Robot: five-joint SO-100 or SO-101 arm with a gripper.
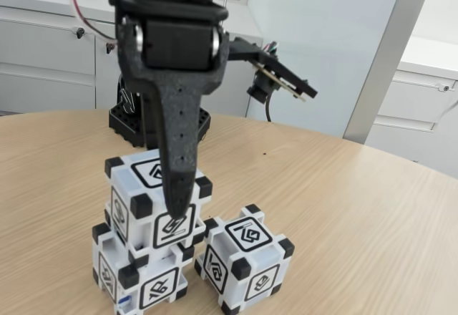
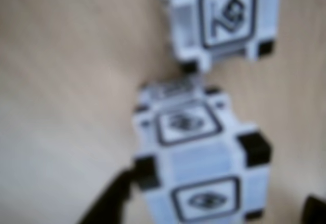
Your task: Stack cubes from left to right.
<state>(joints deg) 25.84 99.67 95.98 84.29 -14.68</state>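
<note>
Fixed view: wooden table point(image 1: 358, 207); upper cube point(image 1: 154, 200) stacked on lower cube point(image 1: 139, 275), slightly offset; third cube point(image 1: 245, 266) just beside the stack on its right. Black tool point(image 1: 177, 204) hangs over the upper cube's front face; grip is open.

Wrist view (blurred): stack point(image 2: 198, 168) between two dark fingertips point(image 2: 109, 203); third cube point(image 2: 224, 18) above, apart.

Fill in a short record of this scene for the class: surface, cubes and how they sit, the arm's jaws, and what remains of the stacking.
surface: round wooden table
stack: top cube sits on bottom cube, slightly offset
loose cube: third cube on the table, right of the stack in the fixed view
gripper: jaws straddle the top cube; grip open
remaining: third cube not yet stacked
</note>
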